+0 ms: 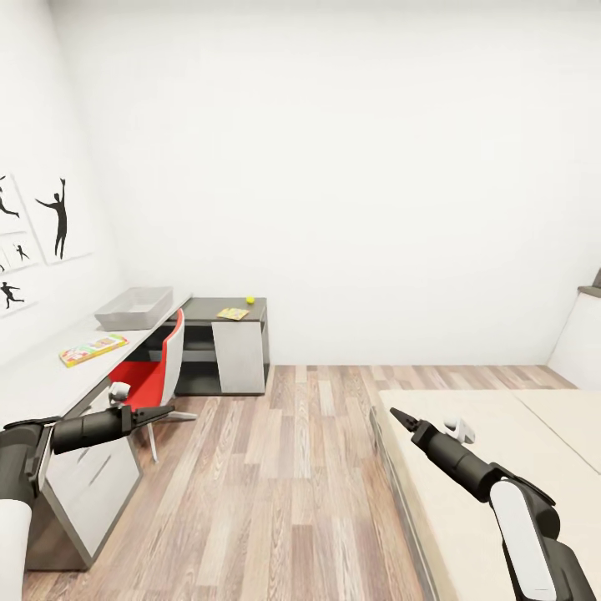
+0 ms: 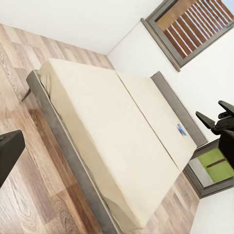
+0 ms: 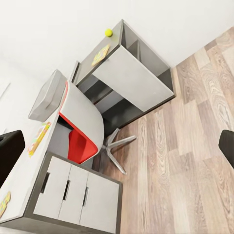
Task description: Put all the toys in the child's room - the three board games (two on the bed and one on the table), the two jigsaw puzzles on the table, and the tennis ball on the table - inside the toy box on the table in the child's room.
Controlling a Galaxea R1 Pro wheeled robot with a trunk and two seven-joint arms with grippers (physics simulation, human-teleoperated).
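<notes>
Nothing packed yet, I reckon: shallow translucent grey toy box (image 1: pixel 133 307) looks empty on the long pale grey-topped table (image 1: pixel 42 376), tennis ball (image 1: pixel 249 300) and long colourful board game (image 1: pixel 93 349) beside it, left gripper (image 1: pixel 163 411) and right gripper (image 1: pixel 397 416) both empty, jaws parted.

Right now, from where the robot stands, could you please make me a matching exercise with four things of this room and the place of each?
Things:
1. tennis ball
2. toy box
3. swivel chair
4. small blue box

Places:
A. on the bed
B. on the pale desk top
C. on the lower dark section
D. on the floor by the desk

Pairs: 1-C, 2-B, 3-D, 4-A
</notes>
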